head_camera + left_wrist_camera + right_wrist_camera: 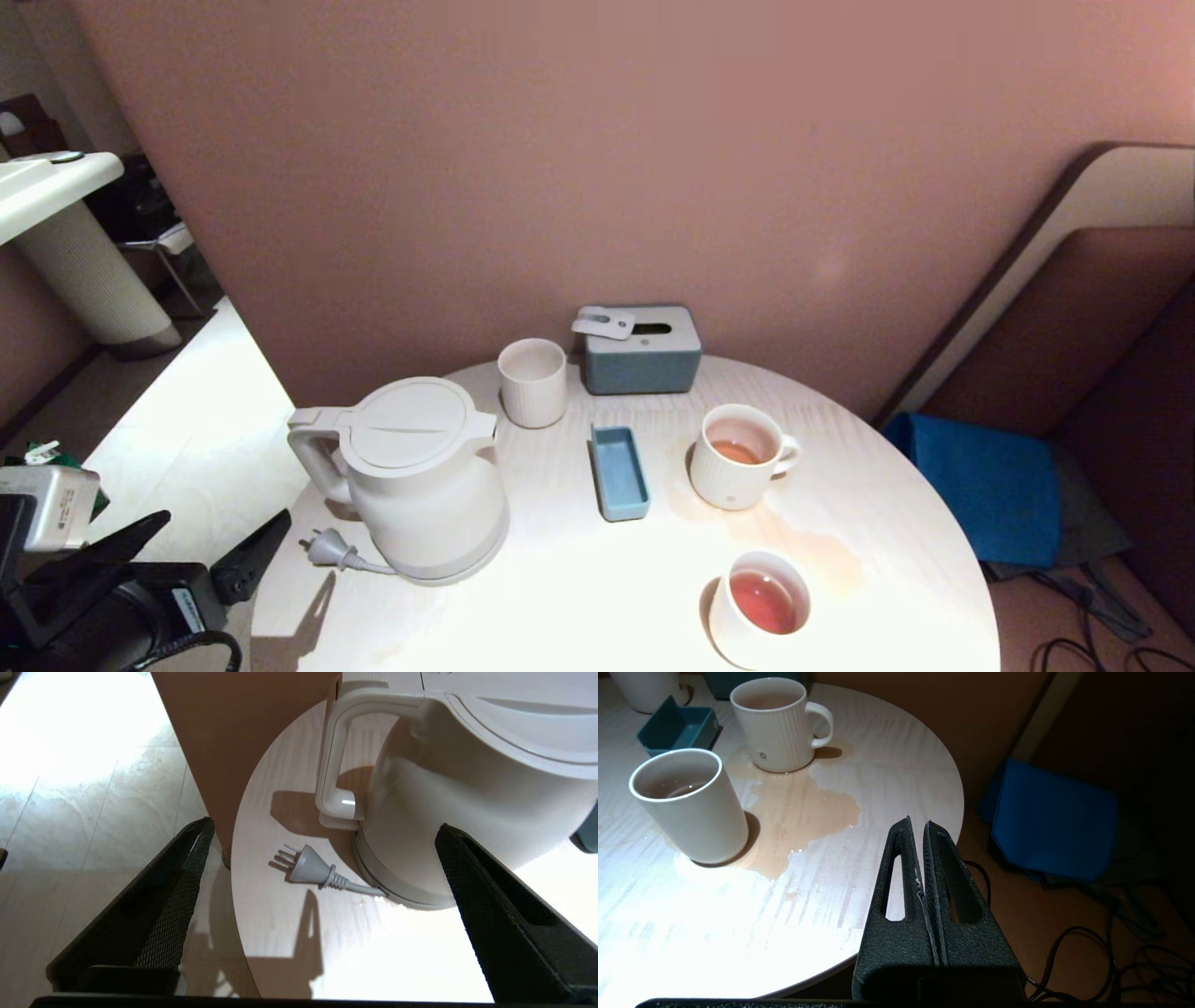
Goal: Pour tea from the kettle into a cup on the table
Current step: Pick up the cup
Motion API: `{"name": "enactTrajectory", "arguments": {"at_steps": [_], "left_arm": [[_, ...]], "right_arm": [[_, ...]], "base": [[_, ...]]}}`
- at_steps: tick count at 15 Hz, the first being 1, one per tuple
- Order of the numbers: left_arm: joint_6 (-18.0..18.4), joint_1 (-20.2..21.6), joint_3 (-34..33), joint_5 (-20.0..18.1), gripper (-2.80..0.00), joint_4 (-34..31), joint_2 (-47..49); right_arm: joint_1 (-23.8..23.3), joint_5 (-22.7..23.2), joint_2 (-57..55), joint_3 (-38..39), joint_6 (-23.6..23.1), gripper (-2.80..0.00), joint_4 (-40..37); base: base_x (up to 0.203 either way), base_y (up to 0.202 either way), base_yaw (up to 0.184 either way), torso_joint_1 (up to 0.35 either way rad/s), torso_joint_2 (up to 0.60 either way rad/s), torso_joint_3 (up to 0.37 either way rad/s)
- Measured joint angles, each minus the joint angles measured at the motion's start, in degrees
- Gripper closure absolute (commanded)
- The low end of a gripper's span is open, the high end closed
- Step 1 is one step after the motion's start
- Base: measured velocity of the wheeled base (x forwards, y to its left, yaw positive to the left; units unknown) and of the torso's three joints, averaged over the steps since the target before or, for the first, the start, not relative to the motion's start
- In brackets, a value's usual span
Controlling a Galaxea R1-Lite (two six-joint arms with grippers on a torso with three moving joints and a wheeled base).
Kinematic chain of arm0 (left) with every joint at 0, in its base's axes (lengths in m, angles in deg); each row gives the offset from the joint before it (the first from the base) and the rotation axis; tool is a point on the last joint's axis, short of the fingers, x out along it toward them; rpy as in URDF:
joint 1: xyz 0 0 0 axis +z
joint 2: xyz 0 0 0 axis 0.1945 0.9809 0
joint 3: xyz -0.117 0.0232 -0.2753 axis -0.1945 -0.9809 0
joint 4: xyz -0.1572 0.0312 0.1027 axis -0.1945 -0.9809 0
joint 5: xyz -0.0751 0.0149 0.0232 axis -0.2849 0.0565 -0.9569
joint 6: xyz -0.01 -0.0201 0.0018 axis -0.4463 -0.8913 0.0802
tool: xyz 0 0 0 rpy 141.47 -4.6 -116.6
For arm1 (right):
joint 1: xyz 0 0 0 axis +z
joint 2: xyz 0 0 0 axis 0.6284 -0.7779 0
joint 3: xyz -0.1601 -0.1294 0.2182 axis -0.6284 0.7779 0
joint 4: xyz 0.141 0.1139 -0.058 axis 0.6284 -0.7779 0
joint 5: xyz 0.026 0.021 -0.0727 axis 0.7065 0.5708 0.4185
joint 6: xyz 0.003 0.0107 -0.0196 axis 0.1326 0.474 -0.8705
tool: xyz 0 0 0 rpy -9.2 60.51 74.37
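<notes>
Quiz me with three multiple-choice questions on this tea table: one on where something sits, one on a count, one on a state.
1. Where is the blue tray?
A) between kettle and ribbed mug
B) on the floor
C) atop the tissue box

2. How many white cups stand on the table?
A) one
B) three
C) five

3. What state is the left gripper in?
A) clamped on the handle
B) open, empty
C) holding a cup

A: the tray lies between them.
B: three cups show.
B: its fingers stand apart, off the kettle.
</notes>
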Motion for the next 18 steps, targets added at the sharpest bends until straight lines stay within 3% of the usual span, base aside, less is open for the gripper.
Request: {"name": "enactTrajectory", "arguments": {"at_steps": [6, 10, 13, 16, 18], "left_arm": [[1.10, -0.46, 0.00, -1.57, 0.00, -4.41, -5.94], [8.12, -0.44, 0.07, 0.37, 0.00, -7.64, -10.86], [11.02, -0.41, 3.71, 2.66, 0.00, -22.37, -17.53], [18.79, -0.21, 9.06, 4.61, 0.00, -42.44, -30.73], [23.42, 3.24, 13.96, 5.25, 0.00, -55.91, -40.85]], "right_arm": [[0.00, 0.00, 0.00, 0.00, -0.04, 0.00, -0.01], [0.00, -0.02, 0.00, 0.00, -0.01, 0.00, -0.01], [0.00, -0.02, 0.00, 0.00, -0.02, 0.00, -0.01], [0.00, 0.00, 0.00, 0.00, -0.02, 0.00, -0.01], [0.00, 0.00, 0.00, 0.00, -0.02, 0.00, -0.01]], "base": [[0.000, 0.000, 0.000, 0.000, 0.00, 0.000], [0.000, 0.000, 0.000, 0.000, 0.00, 0.000], [0.000, 0.000, 0.000, 0.000, 0.00, 0.000], [0.000, 0.000, 0.000, 0.000, 0.00, 0.000], [0.000, 0.000, 0.000, 0.000, 0.00, 0.000]]}}
